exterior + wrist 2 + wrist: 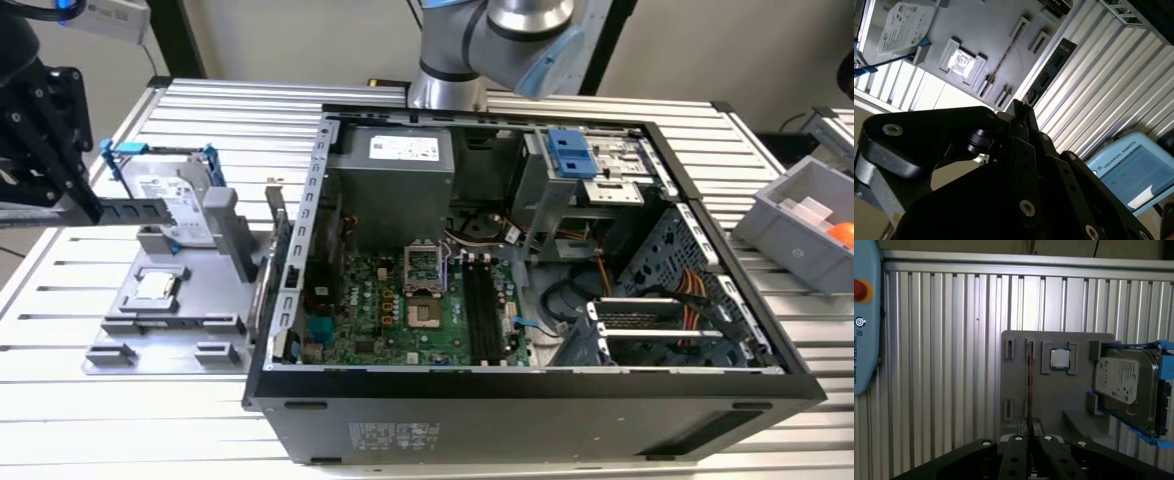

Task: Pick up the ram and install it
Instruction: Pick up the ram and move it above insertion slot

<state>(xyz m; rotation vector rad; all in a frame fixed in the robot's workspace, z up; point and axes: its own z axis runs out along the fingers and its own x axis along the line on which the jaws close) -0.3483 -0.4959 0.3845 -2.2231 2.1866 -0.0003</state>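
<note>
Ram (pixel 1029 385) is held in the closed gripper, lifted well above the table. Approach wants squaring along the motherboard slot, centred, coming straight down to avoid tipping the stick.

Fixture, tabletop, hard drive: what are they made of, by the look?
Fixture: matte grey plastic, likely; uniform dull surface. Tabletop: bare aluminium, probably; ribbed slats with brushed sheen. Hard drive: metal casing, silver sheen; blue plastic-looking carrier.
</note>
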